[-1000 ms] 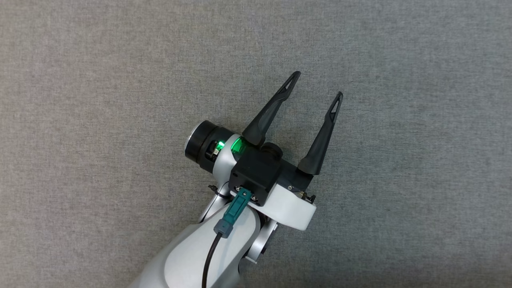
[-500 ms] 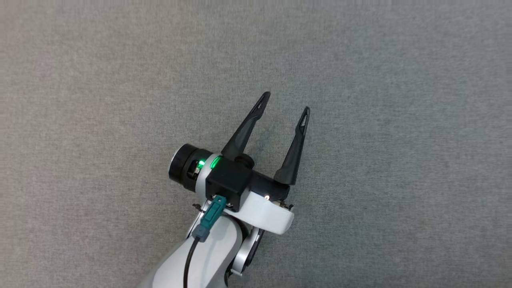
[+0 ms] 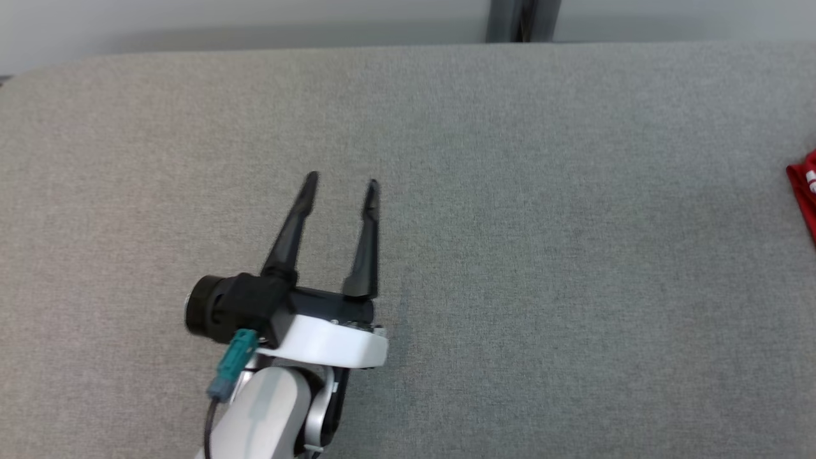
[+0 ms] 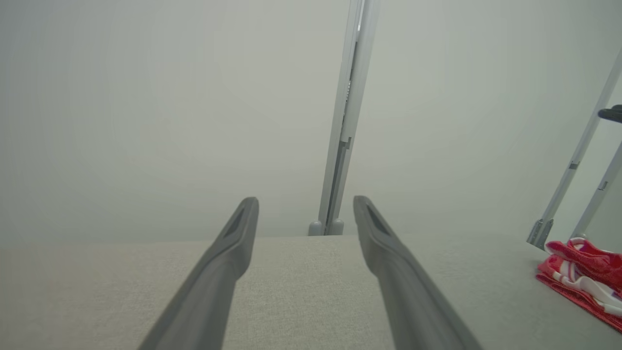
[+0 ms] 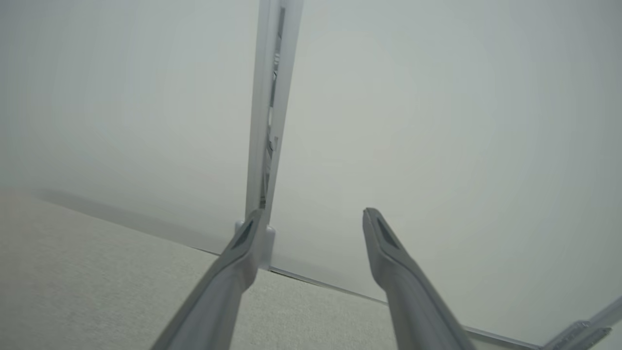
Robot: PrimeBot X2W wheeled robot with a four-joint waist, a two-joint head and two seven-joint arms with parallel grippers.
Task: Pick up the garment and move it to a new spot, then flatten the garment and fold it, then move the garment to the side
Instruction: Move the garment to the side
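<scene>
The garment point(image 3: 806, 191) is red with white markings and pokes in at the right edge of the head view; in the left wrist view the garment point(image 4: 583, 277) lies bunched at the lower right on the grey surface. My left gripper point(image 3: 342, 185) hovers over the grey fabric surface point(image 3: 542, 223) at the lower left, far to the left of the garment, open with nothing between its fingers. The left gripper point(image 4: 305, 204) points toward the far edge. My right gripper point(image 5: 311, 218) is open and empty, aimed at the back wall over the surface's far edge.
A pale wall runs behind the surface, with a vertical grey post point(image 3: 519, 19) at the back. The post point(image 4: 342, 146) stands ahead of the left fingers. Slanted metal legs point(image 4: 573, 180) rise at the right behind the garment.
The head camera has tilted up, so the far edge, wall and garment came into the picture. The left gripper now sits lower left, fingers pointing more straight ahead, still open.
</scene>
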